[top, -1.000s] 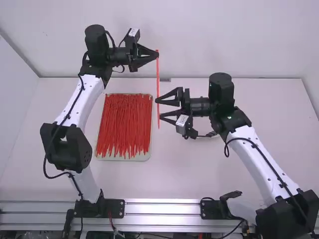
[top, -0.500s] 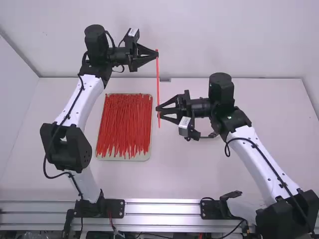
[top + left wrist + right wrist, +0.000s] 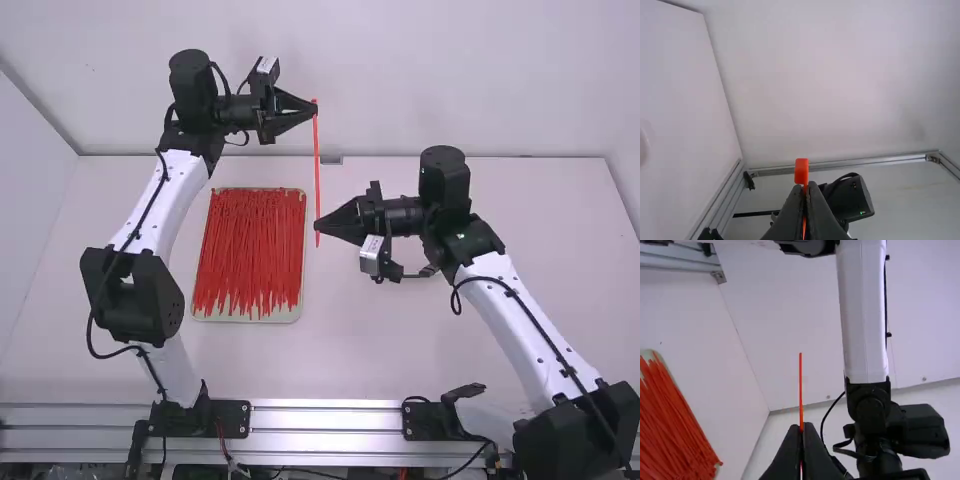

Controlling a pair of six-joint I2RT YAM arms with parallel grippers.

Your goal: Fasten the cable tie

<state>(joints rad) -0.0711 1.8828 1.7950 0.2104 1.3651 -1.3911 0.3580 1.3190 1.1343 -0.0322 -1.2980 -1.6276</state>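
One cable tie (image 3: 316, 165) is held roughly level: the left gripper (image 3: 311, 104) pinches its head, the right gripper (image 3: 318, 222) pinches its tail end. One tray (image 3: 290, 319), heaped with spare ties (image 3: 250, 250) too many to count, lies beside the right gripper

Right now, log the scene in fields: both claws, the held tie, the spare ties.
left claw: shut on the tie's head end, raised above the table
right claw: shut on the tie near its tail end
tie: red, straight, roughly level between the claws, not looped
spare ties: red pile on a tray, beside the held tie
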